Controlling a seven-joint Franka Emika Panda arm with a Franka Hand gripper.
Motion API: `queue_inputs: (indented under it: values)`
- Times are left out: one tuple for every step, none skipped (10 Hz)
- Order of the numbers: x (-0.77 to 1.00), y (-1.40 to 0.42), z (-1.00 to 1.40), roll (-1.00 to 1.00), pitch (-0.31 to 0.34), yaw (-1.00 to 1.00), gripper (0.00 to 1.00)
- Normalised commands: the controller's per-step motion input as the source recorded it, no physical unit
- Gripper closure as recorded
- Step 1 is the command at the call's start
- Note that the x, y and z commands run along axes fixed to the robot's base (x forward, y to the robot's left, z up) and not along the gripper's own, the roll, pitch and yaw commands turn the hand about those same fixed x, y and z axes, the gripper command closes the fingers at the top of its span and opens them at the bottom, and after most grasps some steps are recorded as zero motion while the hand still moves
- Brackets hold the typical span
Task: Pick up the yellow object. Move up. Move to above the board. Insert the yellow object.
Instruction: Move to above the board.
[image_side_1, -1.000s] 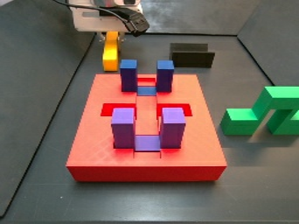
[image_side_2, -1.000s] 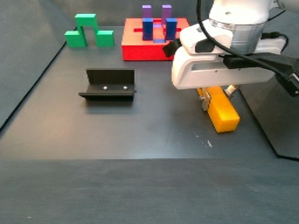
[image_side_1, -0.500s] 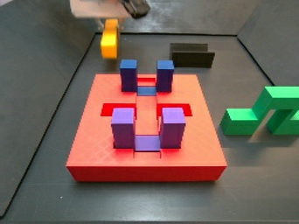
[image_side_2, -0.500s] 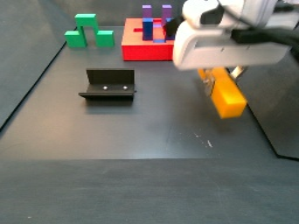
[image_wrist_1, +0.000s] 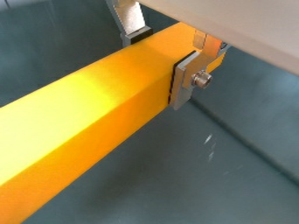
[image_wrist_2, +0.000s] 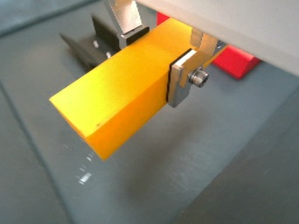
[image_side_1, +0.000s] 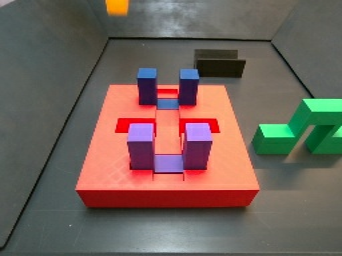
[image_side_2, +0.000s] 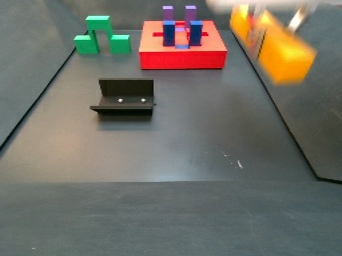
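I've got the gripper clamped on the yellow object, silver fingers pressed flat against its two long sides near one end, so most of the bar juts out past the pincer. It hangs clear of the floor. In a side view it's only a motion-blurred smear, pincer mostly out of frame. The board sits below and off to one side, w/ posts up. The fixture is well apart. Lift looks still under way to me; next, traverse over the board.
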Motion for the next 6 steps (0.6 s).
queue_inputs:
  values:
    - [0.0, 0.0, 1.4, 0.01, 0.067, 0.0, 1.0]
    - [0.0, 0.0, 1.4, 0.0, 0.067, 0.0, 1.0]
    - [0.01, 0.0, 0.88, 0.02, 0.056, 0.0, 1.0]
    - [0.03, 0.0, 0.51, 0.02, 0.057, 0.01, 1.0]
    - [0.04, 0.0, 0.31, 0.01, 0.062, 0.0, 1.0]
    - [0.03, 0.0, 0.21, 0.01, 0.061, 0.0, 1.0]
